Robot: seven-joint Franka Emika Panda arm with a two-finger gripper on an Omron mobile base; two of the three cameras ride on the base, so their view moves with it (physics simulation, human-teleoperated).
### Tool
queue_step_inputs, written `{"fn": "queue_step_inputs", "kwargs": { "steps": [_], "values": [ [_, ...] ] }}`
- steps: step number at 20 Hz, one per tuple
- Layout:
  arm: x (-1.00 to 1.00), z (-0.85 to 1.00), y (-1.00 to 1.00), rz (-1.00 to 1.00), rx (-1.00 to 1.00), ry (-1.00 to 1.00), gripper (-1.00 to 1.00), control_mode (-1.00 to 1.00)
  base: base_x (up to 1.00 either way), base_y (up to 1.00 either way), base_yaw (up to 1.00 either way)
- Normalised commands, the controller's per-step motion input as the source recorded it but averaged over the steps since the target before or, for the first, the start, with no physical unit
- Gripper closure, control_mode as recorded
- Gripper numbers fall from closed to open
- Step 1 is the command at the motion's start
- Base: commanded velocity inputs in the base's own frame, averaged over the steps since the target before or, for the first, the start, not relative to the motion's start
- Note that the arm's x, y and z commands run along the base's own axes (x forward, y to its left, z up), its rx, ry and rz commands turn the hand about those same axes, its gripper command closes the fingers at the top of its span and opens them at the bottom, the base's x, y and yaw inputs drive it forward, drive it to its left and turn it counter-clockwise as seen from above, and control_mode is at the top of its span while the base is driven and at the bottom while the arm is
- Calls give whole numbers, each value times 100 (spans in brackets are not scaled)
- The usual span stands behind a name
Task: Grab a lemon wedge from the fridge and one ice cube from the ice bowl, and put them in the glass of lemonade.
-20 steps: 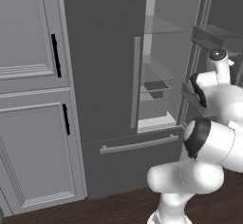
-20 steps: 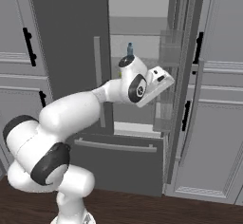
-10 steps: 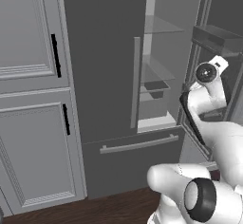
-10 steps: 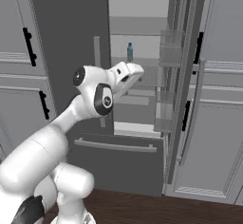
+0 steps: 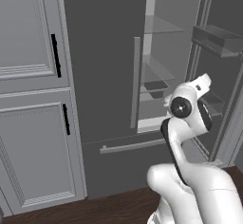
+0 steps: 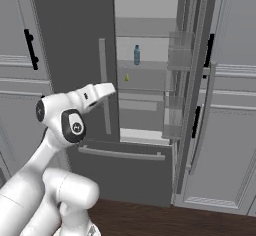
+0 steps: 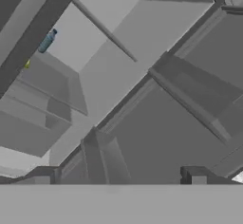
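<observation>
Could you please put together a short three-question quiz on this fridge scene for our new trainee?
1. True or false: the right door of the fridge stands open.
2. Multiple choice: on which shelf does the lemon wedge lie, seen from the right base view?
A. the shelf above the blue bottle
B. the shelf below the blue bottle
C. inside the bottom drawer
3. Fill in: in the hand view, the small yellow piece shows at the far ____ edge of the picture.

Key
1. True; its shelves and door bins are exposed.
2. B
3. left
</observation>
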Motion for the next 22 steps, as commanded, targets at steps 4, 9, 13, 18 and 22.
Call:
{"fn": "queue_step_inputs", "kwargs": {
  "steps": [4, 9, 13, 18, 22],
  "values": [
    [-33, -1, 100, -3, 43, -1, -100, -100, 0, 0, 0],
    [-25, 0, 100, 0, 50, 5, -100, -100, 0, 0, 0],
    [-13, 0, 75, 12, 49, 9, -100, -100, 0, 0, 0],
    [-2, 13, 11, 11, 23, -3, -100, -100, 0, 0, 0],
    [8, 1, -43, 0, 4, 0, -100, -100, 0, 0, 0]
  ]
}}
